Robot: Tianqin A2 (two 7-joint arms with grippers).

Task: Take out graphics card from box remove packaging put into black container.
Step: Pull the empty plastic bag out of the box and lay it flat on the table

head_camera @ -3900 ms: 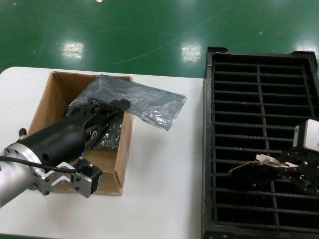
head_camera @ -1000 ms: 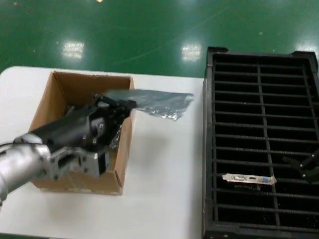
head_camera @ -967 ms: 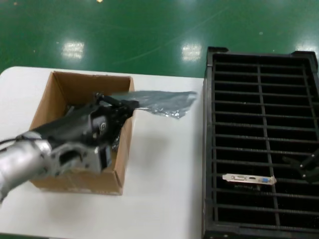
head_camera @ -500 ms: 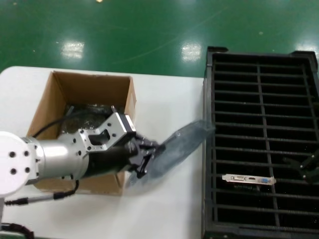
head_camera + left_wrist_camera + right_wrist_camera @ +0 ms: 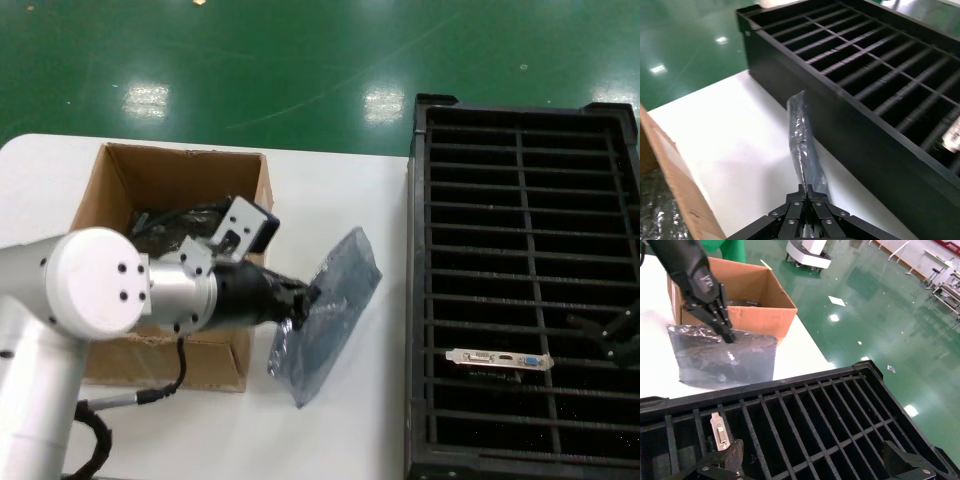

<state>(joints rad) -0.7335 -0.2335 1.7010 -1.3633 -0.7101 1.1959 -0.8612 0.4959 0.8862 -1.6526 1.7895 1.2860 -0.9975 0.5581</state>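
My left gripper point(image 5: 305, 298) is shut on one edge of the packaging point(image 5: 330, 312), a crinkly grey-blue bag that hangs over the white table between the box point(image 5: 110, 190) and the black container point(image 5: 520, 200). The left wrist view shows the jaws point(image 5: 809, 192) pinched on the bag point(image 5: 801, 135) beside the container wall point(image 5: 850, 120). The graphics card point(image 5: 500, 360) stands in a near slot, silver bracket up. My right gripper point(image 5: 610, 335) hovers open over the container, its fingers point(image 5: 722, 460) wide apart next to the card's bracket point(image 5: 718, 432). The right wrist view also shows the bag point(image 5: 725, 360) and box point(image 5: 752, 287).
More dark shiny bagged items point(image 5: 185, 222) lie inside the cardboard box. The white table point(image 5: 340, 430) runs between box and crate. Green floor point(image 5: 300, 60) lies beyond the table's far edge.
My left gripper has swung the bag out of the box and over the table toward the crate. The right gripper has let go of the card, which now stands in a slot.
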